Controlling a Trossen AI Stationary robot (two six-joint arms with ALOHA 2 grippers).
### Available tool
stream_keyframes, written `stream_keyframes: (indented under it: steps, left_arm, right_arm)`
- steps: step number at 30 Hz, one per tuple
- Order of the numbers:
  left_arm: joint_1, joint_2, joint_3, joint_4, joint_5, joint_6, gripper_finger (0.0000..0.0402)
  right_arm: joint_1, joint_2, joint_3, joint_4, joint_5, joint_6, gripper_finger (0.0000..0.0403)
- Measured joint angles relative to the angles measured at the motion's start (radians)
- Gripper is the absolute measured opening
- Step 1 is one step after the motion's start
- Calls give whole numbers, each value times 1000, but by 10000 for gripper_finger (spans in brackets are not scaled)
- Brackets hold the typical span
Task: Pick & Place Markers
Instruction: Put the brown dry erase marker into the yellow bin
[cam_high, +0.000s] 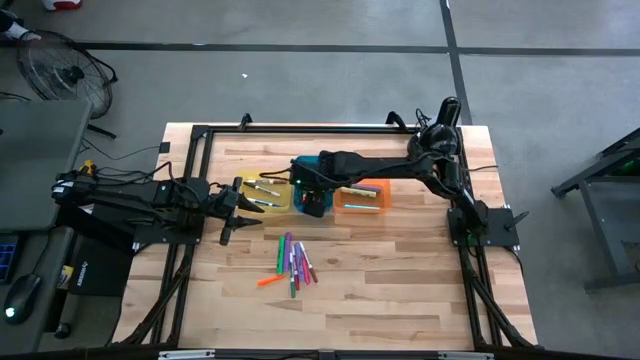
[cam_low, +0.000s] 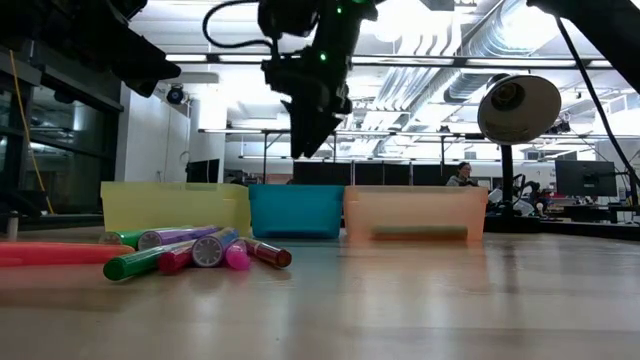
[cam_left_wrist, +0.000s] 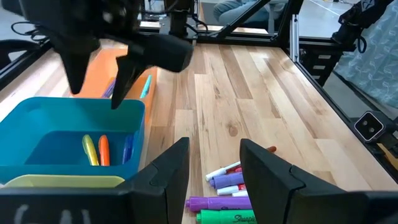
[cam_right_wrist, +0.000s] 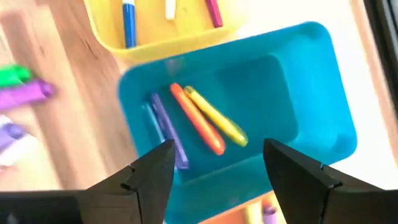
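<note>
Butcher-block tabletop (cam_high: 400, 270) under loose markers (cam_high: 292, 263), grey concrete floor (cam_high: 300, 80) around.

The right hand (cam_right_wrist: 217, 171) is hovering with its fingers (cam_right_wrist: 152, 177) spread apart and empty, just above a blue tray (cam_right_wrist: 298, 87) holding orange, yellow, purple and blue markers (cam_right_wrist: 198, 121). Beyond it, a yellow tray (cam_right_wrist: 106, 25) is sitting on the bench (cam_right_wrist: 43, 50).
</note>
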Motion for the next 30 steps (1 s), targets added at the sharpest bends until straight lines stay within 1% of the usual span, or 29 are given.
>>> stream_keyframes:
  steps: [3, 8, 10, 12, 19, 23, 30]
  left_arm:
    - [0, 0, 0, -1, 0, 0, 137]
    - [0, 0, 0, -9, 0, 0, 137]
    - [0, 0, 0, -12, 0, 0, 137]
    - [0, 0, 0, -14, 0, 0, 137]
    - [0, 0, 0, -31, 8, 0, 137]
    - [0, 0, 0, -41, 8, 0, 137]
    - [0, 0, 0, -45, 8, 0, 137]
  right_arm:
    - [7, 0, 27, -12, -45, 105, 233]
    - [21, 0, 41, -13, -169, 256, 231]
    - [32, 0, 41, -15, -207, 293, 228]
    - [48, 0, 41, -16, -218, 314, 227]
    - [140, 0, 41, -16, -204, 406, 228]
    - [206, 0, 38, -13, -133, 464, 224]
    - [311, 18, 30, -14, -44, 592, 215]
